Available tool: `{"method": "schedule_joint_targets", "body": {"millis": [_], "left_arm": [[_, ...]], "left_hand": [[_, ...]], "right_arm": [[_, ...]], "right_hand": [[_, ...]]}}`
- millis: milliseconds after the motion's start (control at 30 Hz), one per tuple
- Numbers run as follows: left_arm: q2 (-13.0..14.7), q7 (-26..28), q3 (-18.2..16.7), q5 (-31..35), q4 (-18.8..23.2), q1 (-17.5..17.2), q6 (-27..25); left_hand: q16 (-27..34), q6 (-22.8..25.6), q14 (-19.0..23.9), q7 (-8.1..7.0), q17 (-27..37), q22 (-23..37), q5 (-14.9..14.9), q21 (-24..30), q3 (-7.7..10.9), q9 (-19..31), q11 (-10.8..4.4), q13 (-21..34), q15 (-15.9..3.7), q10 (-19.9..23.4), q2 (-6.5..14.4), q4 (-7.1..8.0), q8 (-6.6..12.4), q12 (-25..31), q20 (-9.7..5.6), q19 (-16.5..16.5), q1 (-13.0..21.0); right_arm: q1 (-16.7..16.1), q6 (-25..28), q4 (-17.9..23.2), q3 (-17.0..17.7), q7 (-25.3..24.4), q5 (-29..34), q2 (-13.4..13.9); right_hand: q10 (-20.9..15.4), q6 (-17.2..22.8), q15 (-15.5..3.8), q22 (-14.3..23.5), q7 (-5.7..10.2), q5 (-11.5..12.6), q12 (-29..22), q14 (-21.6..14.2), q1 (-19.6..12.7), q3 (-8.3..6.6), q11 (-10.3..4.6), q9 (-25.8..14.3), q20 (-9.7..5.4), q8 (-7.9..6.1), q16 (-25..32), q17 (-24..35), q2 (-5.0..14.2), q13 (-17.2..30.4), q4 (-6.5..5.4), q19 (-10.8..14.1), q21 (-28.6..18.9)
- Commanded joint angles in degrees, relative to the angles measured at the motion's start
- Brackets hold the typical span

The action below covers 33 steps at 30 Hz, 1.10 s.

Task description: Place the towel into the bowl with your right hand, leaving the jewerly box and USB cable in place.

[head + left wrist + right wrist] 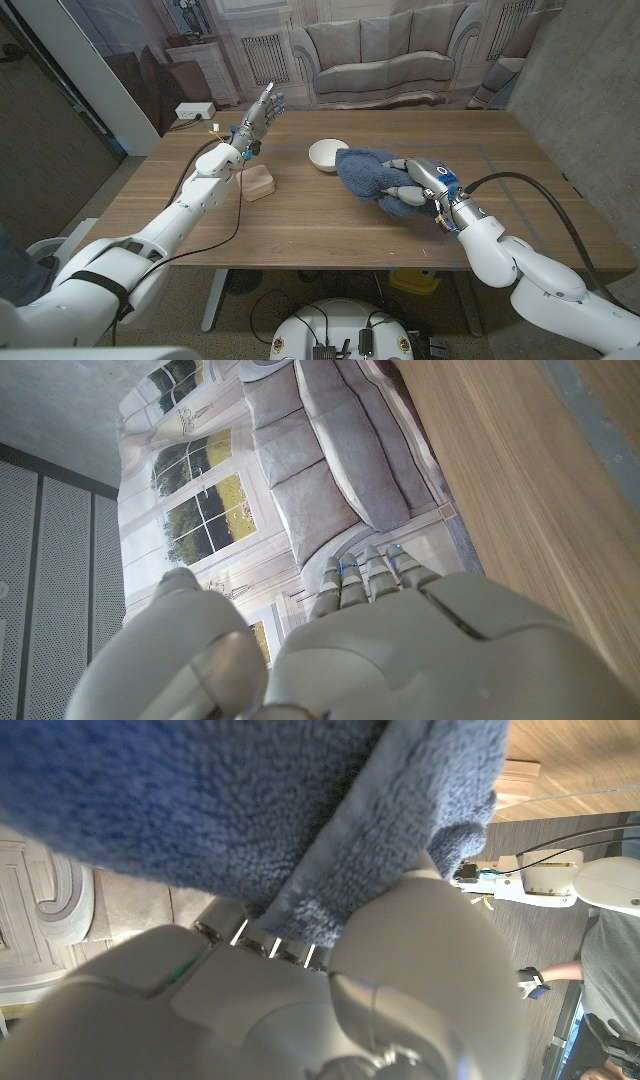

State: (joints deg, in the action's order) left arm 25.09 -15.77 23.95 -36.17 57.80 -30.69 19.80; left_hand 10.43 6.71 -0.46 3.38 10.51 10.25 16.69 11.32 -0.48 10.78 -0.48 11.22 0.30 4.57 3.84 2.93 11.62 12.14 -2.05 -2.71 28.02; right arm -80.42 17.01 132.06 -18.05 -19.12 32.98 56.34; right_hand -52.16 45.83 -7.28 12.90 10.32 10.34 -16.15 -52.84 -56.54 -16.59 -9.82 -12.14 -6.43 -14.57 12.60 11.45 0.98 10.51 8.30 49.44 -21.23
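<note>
**Towel carried, just short of bowl**

Right hand (pixel 418 180), right of frame centre, grips the blue towel (pixel 368 172), bunched for the drop. Beyond, the white bowl (pixel 326 153) touches the towel's edge. Jewelry box (pixel 259 184) undisturbed, left of centre. Left hand (pixel 258 117), upper left, fingers spread, holding nothing, kept clear

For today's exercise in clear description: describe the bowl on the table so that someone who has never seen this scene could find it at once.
Start at the wooden table and look near its middle, towards the far side. The bowl stands there, just left of the blue towel that the right hand holds. It is the one round, white, open dish; the tan wooden box further left is blocky.
</note>
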Motion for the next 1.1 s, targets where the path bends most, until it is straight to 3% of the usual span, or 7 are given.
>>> {"method": "schedule_joint_targets", "body": {"millis": [33, 733, 1100], "left_arm": [[-0.3, -0.5, 0.0, 0.1, -1.3, 0.9, 0.4], [-1.2, -2.8, 0.2, -0.1, -5.2, 2.9, 1.1], [-0.8, -2.7, -0.1, -0.1, -4.1, 2.5, 1.4]], "left_hand": [[0.5, 0.6, 0.1, -0.12, 0.1, 0.3, -0.1, 0.4, -0.42, 0.1, 0.08, 0.0, 0.22, 0.4, 0.1, 0.26, 0.05, -0.2, 0.26, 0.0, 0.1], [0.5, 0.6, 0.1, -0.09, 0.1, 0.3, -0.1, 0.4, -0.58, 0.1, 0.26, 0.0, 0.20, 0.4, 0.1, 0.26, 0.04, -0.2, 0.26, -0.1, 0.2], [0.5, 0.6, 0.2, -0.12, 0.1, 0.3, -0.1, 0.4, -0.67, 0.1, 0.06, 0.0, 0.21, 0.5, 0.2, 0.27, 0.03, -0.2, 0.26, -0.1, 0.2]], "right_arm": [[-0.6, 1.6, 2.5, 2.7, 2.1, 0.4, 0.6], [2.5, 2.7, 4.2, 4.3, 7.1, -0.1, 0.5], [3.9, 2.7, 4.3, 3.9, 8.4, 0.6, 0.7]], "right_hand": [[-0.2, 0.3, -6.16, 0.2, -0.05, 0.0, 0.0, 0.3, -5.9, -0.06, 0.01, -0.1, -5.85, 0.32, 0.0, 0.0, 6.10, 0.4, -0.23, -0.3, -0.5], [-0.1, 0.3, -6.25, 0.2, -0.02, 0.0, 0.4, 0.4, -6.6, -0.12, -0.08, -0.1, -5.94, 0.62, -0.2, 0.0, 6.41, 0.4, -0.04, -0.6, -0.6], [-0.1, 0.3, -6.23, 0.3, 0.16, -0.1, 0.6, 0.5, -7.1, -0.25, -0.05, -0.2, -5.93, 0.76, -0.3, 0.1, 6.83, 0.4, 0.02, -0.8, -0.7]]}}
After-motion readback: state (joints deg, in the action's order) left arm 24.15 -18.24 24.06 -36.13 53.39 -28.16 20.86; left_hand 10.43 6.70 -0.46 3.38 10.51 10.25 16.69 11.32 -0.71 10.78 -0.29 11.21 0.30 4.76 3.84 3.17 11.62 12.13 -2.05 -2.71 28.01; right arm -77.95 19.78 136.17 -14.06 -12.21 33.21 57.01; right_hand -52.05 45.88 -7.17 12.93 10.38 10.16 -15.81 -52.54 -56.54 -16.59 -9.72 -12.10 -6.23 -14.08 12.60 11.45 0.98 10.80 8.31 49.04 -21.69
